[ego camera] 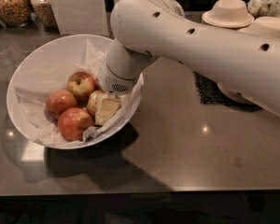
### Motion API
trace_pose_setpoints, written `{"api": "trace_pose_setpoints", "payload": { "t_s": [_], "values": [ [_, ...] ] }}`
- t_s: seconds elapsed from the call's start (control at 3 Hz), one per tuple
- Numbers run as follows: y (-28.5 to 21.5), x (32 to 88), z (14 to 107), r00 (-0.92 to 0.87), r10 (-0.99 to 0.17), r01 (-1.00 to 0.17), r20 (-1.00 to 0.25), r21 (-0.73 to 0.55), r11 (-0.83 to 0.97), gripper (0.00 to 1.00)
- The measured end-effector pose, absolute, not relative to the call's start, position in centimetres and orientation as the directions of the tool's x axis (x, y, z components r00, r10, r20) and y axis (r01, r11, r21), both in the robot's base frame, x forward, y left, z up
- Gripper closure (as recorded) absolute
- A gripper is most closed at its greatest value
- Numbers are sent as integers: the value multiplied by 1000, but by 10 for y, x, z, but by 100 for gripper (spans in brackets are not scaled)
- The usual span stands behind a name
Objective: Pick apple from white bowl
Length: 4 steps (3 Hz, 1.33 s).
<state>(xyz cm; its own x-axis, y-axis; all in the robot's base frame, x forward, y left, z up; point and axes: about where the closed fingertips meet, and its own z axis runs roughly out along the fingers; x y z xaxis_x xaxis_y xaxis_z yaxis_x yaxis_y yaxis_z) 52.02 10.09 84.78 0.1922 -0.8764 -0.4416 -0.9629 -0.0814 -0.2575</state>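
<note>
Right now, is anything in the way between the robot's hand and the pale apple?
Nothing visible. The hand is down inside the white bowl, right against the pale apple; the three redder apples sit on the apple's other side.

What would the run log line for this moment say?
phase: grasp approach | pincer: inside white bowl, at apple | apple: in bowl, not yet lifted | others: three redder apples alongside

Dark counter [186, 143] — glass jars [9, 3] back left, stacked beige bowls [227, 12] back right — black mat [210, 90] nearer.
</note>
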Motion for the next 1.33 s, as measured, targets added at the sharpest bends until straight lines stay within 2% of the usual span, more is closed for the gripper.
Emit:
{"api": "trace_pose_setpoints", "payload": {
  "t_s": [0.33, 0.67, 1.33],
  "values": [
    [106, 521, 853, 213, -874, -960, -437, -261, -103, 89],
    [109, 523, 883, 253, -886, -941, -388, -310, -133, 100],
    [95, 520, 990, 312, -906, -858, -286, -493, -140, 100]
  ]
}}
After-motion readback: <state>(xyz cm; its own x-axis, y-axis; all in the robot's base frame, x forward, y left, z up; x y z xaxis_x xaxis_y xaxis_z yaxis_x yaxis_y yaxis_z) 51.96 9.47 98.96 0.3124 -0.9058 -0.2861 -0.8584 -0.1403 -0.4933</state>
